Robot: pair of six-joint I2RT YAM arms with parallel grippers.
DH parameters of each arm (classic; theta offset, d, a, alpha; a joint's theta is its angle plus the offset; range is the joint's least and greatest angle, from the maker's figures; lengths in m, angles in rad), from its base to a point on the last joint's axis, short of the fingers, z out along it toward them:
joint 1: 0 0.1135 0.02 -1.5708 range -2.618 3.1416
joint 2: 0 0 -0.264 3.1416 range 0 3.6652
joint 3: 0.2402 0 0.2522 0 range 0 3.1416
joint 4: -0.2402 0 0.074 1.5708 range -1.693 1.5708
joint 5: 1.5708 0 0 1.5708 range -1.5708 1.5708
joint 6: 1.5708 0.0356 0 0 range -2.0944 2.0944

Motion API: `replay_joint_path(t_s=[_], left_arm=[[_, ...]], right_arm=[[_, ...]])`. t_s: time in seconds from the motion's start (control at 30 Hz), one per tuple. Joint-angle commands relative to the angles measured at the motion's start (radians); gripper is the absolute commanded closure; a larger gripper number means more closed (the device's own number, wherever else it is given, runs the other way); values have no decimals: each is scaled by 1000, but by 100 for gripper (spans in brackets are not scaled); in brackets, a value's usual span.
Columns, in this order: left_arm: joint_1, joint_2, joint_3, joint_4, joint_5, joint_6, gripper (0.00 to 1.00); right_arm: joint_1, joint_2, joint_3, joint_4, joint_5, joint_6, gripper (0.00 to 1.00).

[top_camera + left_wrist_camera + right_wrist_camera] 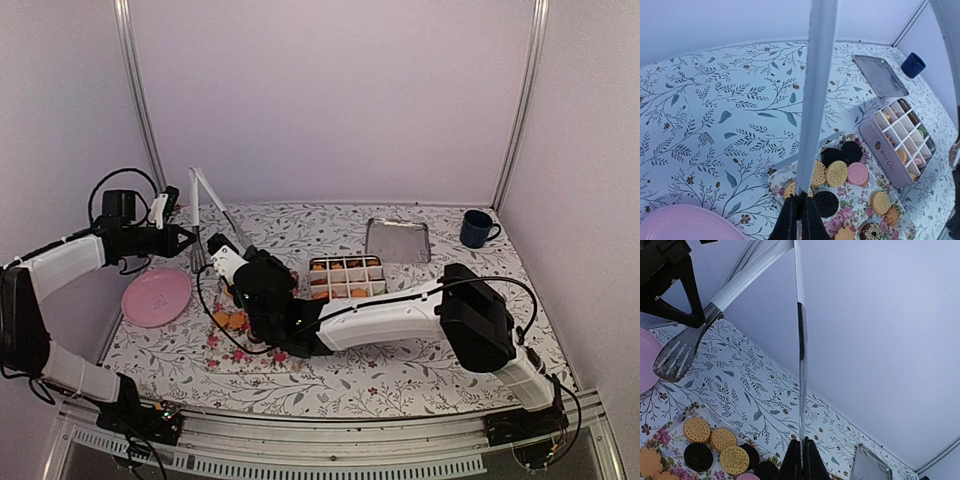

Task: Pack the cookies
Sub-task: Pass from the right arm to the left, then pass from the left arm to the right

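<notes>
The cookies [836, 173] lie loose on a floral tray [842, 214], orange-tan, black and one pink; they also show as cookies [232, 320] under the right arm and as cookies [734, 459] in the right wrist view. Metal tongs [205, 205] stand spread above them, hinge uppermost. My left gripper [801, 200] is shut on one flat tong arm [815, 90], whose slotted tip [675, 357] hangs over the table. My right gripper [802, 442] is shut on the other, thin arm [801, 365]. In the top view, left gripper [188, 240] and right gripper [216, 244] sit close together.
A compartmented box [347, 277] holding some cookies stands right of the tray, its metal lid [398, 240] behind it. A blue mug [477, 228] is at the back right. A pink plate [157, 297] lies at the left. The right arm stretches across the table's middle.
</notes>
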Motion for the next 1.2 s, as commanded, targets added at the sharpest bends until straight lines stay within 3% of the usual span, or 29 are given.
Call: replay_joint_path(t_s=[0.0,0.17,0.2,0.33,0.47,0.53,0.77,1.0,1.17], left_arm=[[99,31,-8,128,-222,63,100],[58,-2,25,116,-74,147,100],[46,-8,37,101,-38,167,100],[2,-17,86,16,69,246,100],[-20,-23,119,-63,155,349,100],[-26,-36,127,-95,185,405,100],[-96,-94,140,-278,220,668,100],[-229,-129,164,-438,143,830,100],[-301,-136,153,-419,48,806,100]], right_arm=[[45,-149,-36,159,79,51,100],[68,-150,-33,8,-77,146,97],[75,-152,-30,-31,-125,194,88],[84,-175,-27,-176,-364,307,37],[82,-227,-53,-285,-590,372,7],[72,-283,-98,-342,-724,394,0],[-174,-596,-365,-304,-1356,669,1],[-295,-585,-293,-343,-1525,696,1],[-302,-517,-198,-397,-1594,685,1]])
